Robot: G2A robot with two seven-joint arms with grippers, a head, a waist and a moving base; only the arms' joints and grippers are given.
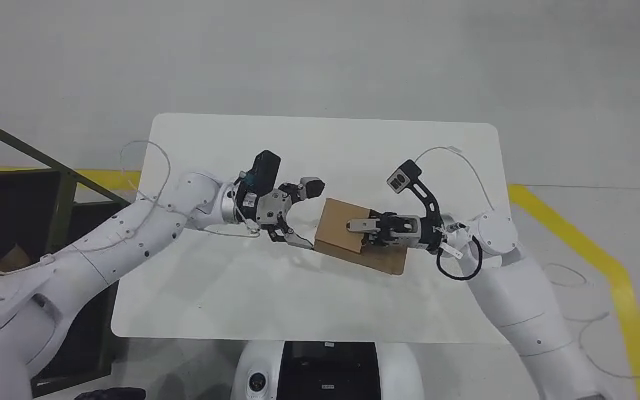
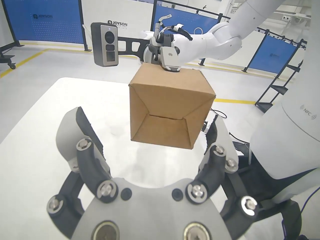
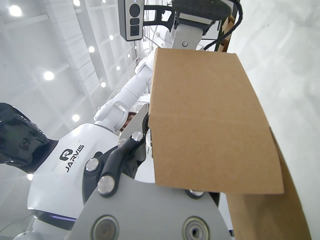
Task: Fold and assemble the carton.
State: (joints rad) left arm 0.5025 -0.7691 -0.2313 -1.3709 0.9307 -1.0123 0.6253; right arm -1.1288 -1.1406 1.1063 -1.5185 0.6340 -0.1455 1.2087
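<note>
Left gripper is nearest, at 9 o'clock of the carton. It is released, with its fingers spread wide and nothing between them. The carton hangs just to 3 o'clock of the middle of the white table. It is plain brown cardboard, squared up into a box with crisp edges. Its closed bottom faces the left gripper, and the folded flaps meet at a seam across it. It is held clear of the tabletop. Farthest, the right gripper comes in from 3 o'clock, clenched on the carton's far top edge.
</note>
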